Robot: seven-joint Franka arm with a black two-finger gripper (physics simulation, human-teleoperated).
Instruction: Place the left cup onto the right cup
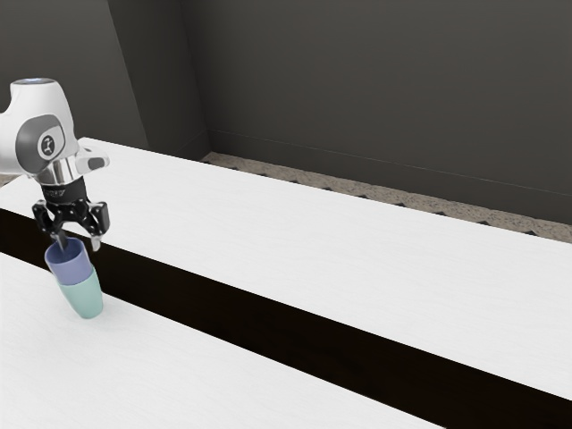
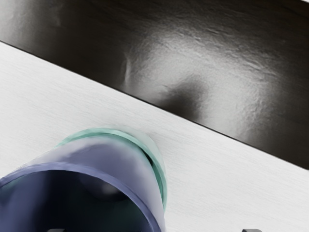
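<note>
A blue cup (image 1: pixel 69 264) sits nested upright in a teal cup (image 1: pixel 86 300) on the near white tabletop (image 1: pixel 179 375), at the exterior view's left. My gripper (image 1: pixel 77 241) hangs directly over the blue cup's rim, open, with its fingers spread wide and not pinching the cup wall. In the wrist view the blue cup (image 2: pixel 91 188) looms just under my hand, and the teal cup's rim (image 2: pixel 155 155) shows as a ring around it.
A dark gap (image 1: pixel 268 313) runs between the near tabletop and a second white table (image 1: pixel 357 241) behind it. The cups stand close to the near table's edge by that gap. Dark walls close off the back.
</note>
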